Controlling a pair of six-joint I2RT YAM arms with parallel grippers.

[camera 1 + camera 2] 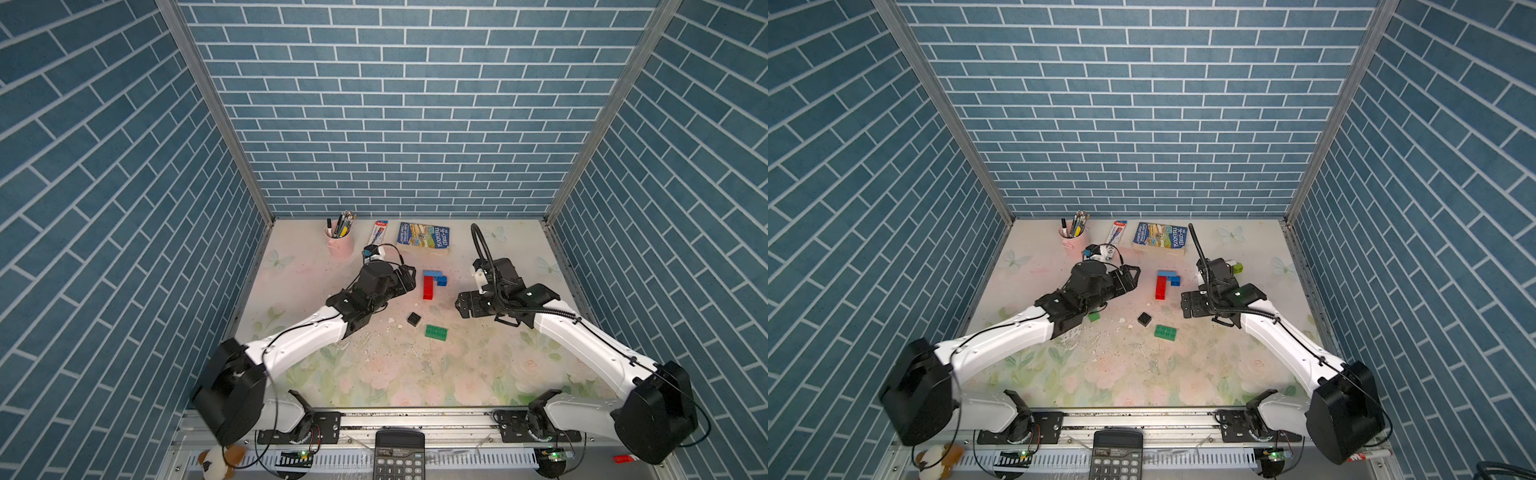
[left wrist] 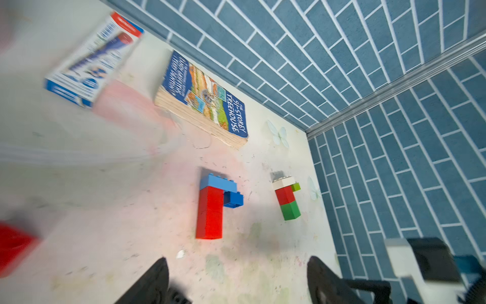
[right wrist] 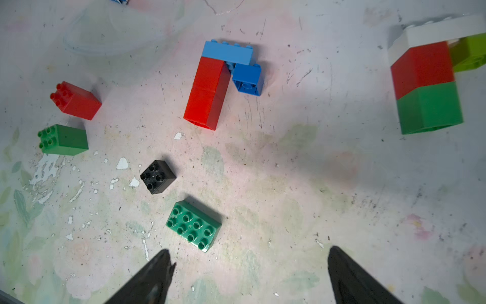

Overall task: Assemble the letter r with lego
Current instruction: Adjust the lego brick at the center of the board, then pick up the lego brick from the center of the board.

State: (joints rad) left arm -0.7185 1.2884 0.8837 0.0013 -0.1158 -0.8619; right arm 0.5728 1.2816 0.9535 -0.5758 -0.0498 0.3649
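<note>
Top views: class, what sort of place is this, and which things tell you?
Probably a robot test booth dressed as a desk: brick-print walls on three sides, arms mounted on a front rail, a pencil cup and book on the flowery table.

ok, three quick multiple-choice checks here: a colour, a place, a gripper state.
1. The cap brick across the red stem is: A white; B light blue; C black.
2. The black brick lies: A beside the long green brick; B on the red stem; C under the cap brick.
3. The right gripper is: A shut on the black brick; B shut on the long green brick; C open, empty.
1 B: light blue in the right wrist view. 2 A: they sit side by side, clear of the stem. 3 C: fingers wide apart, nothing between.
</note>
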